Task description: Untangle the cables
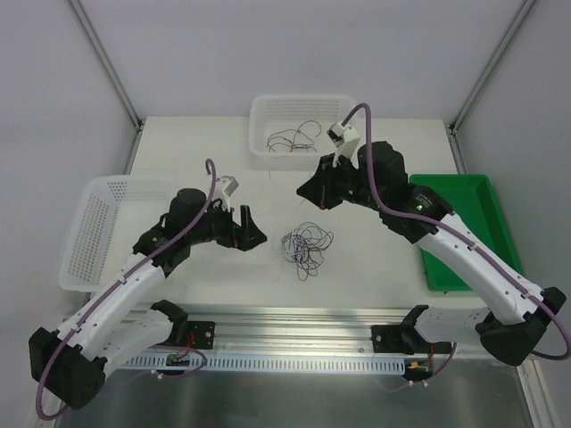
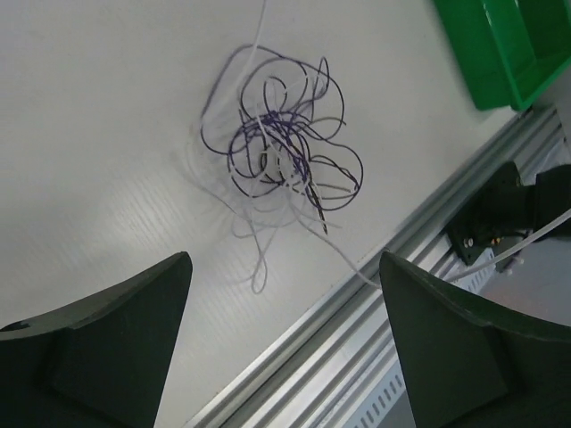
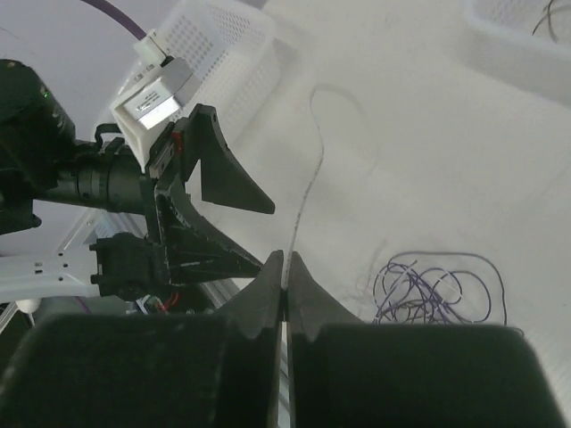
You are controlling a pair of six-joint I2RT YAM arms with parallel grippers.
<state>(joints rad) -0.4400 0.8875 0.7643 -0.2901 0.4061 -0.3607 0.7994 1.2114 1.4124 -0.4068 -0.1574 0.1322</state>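
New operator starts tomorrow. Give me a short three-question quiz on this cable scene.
1. True or false: the left gripper stands open and empty.
2. Where does the tangle lie? A) in the green tray B) on the table C) in the back basket
3. Fill in: the right gripper is shut on a thin ____ cable.
Key: 1 true; 2 B; 3 white.
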